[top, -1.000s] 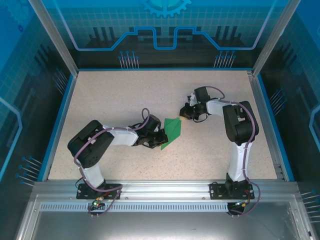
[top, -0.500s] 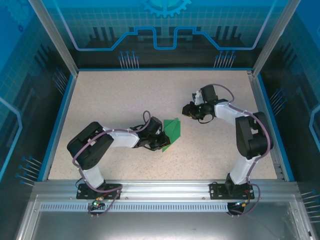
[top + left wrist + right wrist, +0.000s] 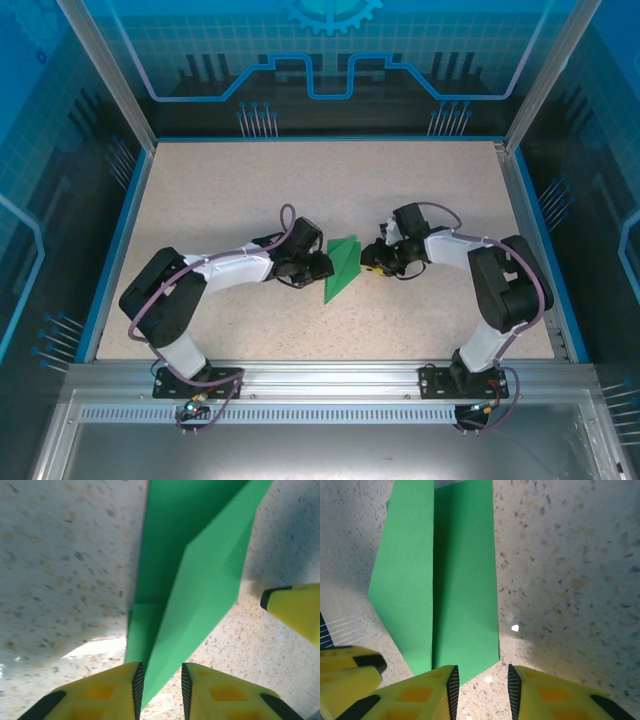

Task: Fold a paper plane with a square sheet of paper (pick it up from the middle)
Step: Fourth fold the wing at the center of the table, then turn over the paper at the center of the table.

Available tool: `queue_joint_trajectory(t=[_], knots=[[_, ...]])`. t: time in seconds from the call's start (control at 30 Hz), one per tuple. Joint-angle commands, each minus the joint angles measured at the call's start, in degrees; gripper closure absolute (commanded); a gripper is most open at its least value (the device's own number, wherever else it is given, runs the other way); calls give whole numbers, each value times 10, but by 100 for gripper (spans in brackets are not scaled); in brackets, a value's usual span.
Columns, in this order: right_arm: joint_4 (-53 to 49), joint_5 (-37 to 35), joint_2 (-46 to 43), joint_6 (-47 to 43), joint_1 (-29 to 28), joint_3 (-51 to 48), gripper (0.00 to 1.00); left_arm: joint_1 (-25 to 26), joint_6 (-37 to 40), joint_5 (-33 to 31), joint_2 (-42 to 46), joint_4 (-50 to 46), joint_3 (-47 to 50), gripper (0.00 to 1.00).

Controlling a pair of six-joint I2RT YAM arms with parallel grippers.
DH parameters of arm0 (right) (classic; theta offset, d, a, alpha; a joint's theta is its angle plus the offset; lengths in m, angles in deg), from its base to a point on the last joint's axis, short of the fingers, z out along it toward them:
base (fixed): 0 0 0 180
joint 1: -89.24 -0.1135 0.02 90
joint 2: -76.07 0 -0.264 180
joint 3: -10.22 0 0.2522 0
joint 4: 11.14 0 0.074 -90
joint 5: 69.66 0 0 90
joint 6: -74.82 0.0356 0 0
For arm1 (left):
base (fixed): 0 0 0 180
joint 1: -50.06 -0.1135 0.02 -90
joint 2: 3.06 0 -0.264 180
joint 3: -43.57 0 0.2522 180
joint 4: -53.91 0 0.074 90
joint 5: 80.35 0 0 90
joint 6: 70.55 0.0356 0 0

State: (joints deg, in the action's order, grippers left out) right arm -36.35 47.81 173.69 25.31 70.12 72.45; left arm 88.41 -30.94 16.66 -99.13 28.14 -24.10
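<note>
Paper plane [image 3: 341, 266] half-folded. Right end effector [image 3: 370, 259] swung in to its 3 o'clock, left end effector [image 3: 322, 266] at 9; both just spread, straddling edges, unpinched. Regrasp likely next.

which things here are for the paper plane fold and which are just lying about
For the job: paper, left fingers, right fingers.
Just surroundings: table, metal rail, blue walls.
</note>
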Motion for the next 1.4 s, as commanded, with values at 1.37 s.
queue_joint_trajectory(t=[1.37], knots=[[48,16,47,33,-32,9,69,-6,80,-8,-130,-94,-112,72]])
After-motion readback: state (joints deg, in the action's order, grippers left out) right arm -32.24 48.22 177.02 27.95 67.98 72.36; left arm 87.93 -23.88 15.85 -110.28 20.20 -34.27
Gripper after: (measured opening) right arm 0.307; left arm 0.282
